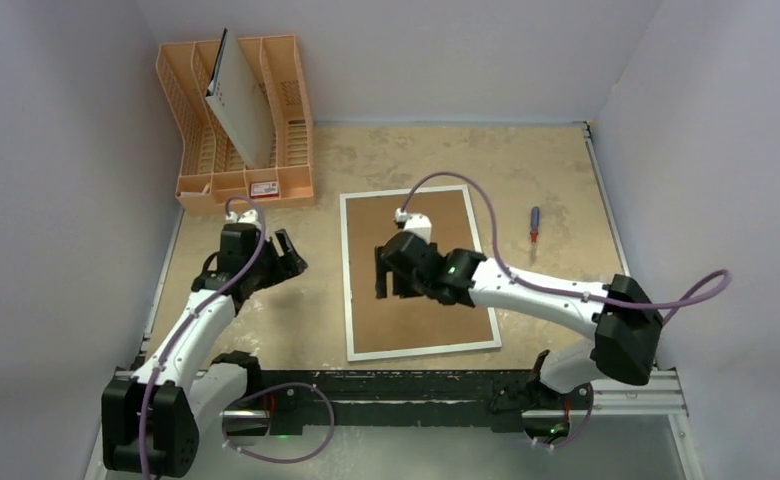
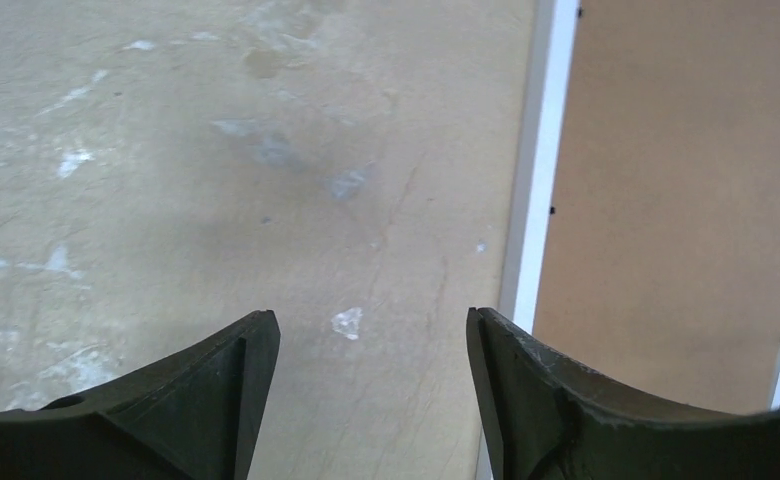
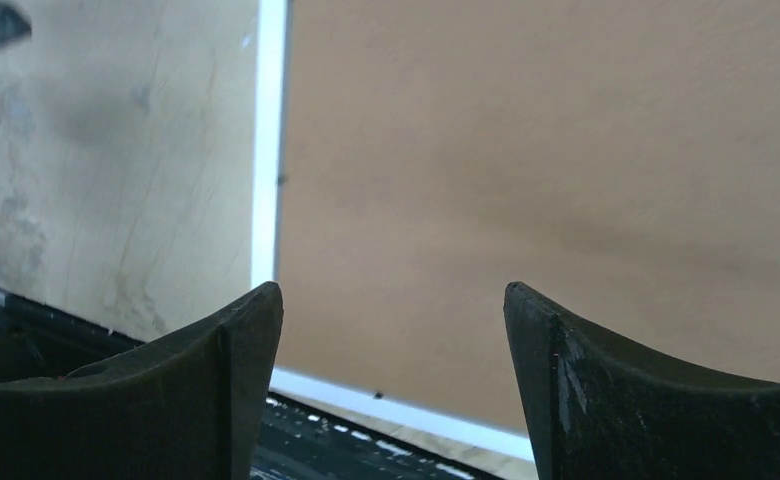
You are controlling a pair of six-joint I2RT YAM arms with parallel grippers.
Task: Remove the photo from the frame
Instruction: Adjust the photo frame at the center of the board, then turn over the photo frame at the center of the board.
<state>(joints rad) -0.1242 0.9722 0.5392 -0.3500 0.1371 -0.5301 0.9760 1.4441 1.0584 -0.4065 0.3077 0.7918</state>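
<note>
In the overhead view, the frame (image 1: 421,325) is lying flat on the table (image 1: 546,160), face down, its brown back facing up inside the narrow white border. The photo is not showing anywhere; it is presumably sitting under that backing. The right gripper (image 1: 387,273) is hovering over the left half of the back with its fingers parted and nothing between them. The left gripper (image 1: 288,256) is waiting just left of the frame, also open and empty. An orange rack (image 1: 291,110) holding a leaning grey-white board (image 1: 241,105) is standing at the far left, and a screwdriver (image 1: 534,222) is lying to the right of the frame.

The left wrist camera is looking past wide-spread, empty fingers at bare tabletop, with the frame's left border running up the right side. Small dark specks are dotting that border; they may be retaining tabs, but they are too small to tell.

The right wrist camera is showing its fingers equally wide apart above the brown back, near the frame's near-left corner, gripping nothing.

The work appears to be at its opening step: the back is not yet off. The next move is probably calling for freeing the backing along an edge while the other arm is steadying the frame.
</note>
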